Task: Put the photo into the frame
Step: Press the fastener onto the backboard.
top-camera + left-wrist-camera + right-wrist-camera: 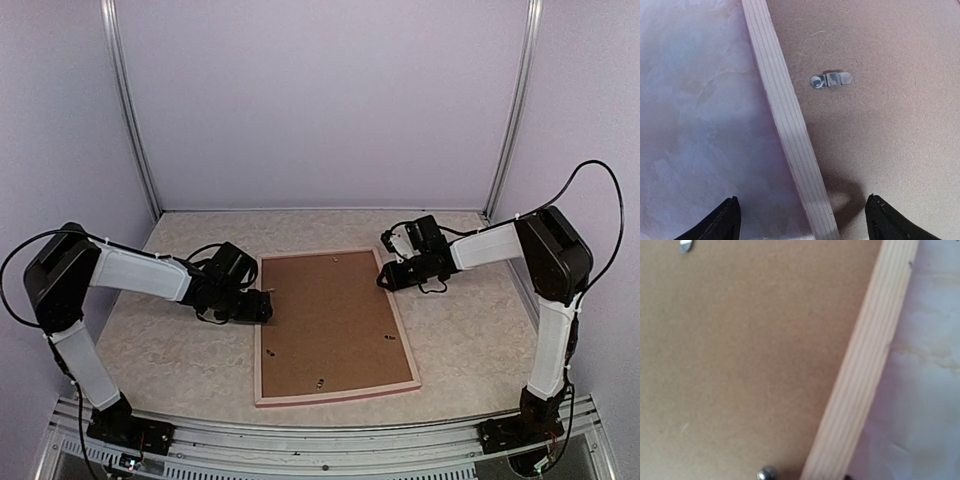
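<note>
Thin rectangular pale-wood frame (335, 393): face down on table (470, 340), brown cardboard backing board (330, 320) inside | likely light, stiff; take by rail edge | left gripper (801, 200): spread wide astride rail, holding nothing | right gripper (388, 276): at far corner, opening unclear

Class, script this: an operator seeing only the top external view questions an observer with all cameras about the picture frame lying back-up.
Operator: Do the left jaws grip the thin rectangular pale wooden picture frame?
Observer: No. They stand open astride its rail, one tip over the pale marbled table, one over the brown cardboard backing board.
Operator: Any fastener near them?
Observer: A small silver metal turn clip lies wholly on the board, its tab pointing away from the rail.
</note>
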Tool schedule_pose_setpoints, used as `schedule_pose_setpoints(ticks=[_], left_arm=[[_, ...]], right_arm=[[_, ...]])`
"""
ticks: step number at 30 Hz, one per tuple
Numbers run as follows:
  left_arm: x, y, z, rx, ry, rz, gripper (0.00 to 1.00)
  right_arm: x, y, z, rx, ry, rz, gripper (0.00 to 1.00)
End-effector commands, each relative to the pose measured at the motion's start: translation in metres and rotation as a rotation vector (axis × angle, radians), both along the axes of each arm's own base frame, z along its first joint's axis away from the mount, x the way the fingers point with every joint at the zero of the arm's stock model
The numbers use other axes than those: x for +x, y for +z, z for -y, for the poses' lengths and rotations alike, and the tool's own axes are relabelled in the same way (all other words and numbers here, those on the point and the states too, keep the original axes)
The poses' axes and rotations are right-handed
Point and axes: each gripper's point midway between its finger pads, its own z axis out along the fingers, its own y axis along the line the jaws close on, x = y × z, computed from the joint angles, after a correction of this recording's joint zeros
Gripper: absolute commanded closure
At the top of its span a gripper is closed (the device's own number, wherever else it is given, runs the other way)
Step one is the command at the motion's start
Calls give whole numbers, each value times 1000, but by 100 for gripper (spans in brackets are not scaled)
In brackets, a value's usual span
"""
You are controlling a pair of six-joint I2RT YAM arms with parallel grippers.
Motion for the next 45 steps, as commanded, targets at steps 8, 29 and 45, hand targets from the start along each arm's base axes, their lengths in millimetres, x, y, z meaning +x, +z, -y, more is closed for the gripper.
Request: schedule_pose_setpoints(ticks=[8, 29, 45], left_arm=[[-7, -10, 2, 16, 24, -12, 42], [2, 0, 7, 33, 14, 2, 100], [3, -4, 6, 52, 8, -9, 100]], right_arm=[[-37, -37, 23, -19, -116, -159, 70], [-50, -20, 21, -65, -160, -139, 60], [-34, 2, 5, 37, -80, -125, 54]])
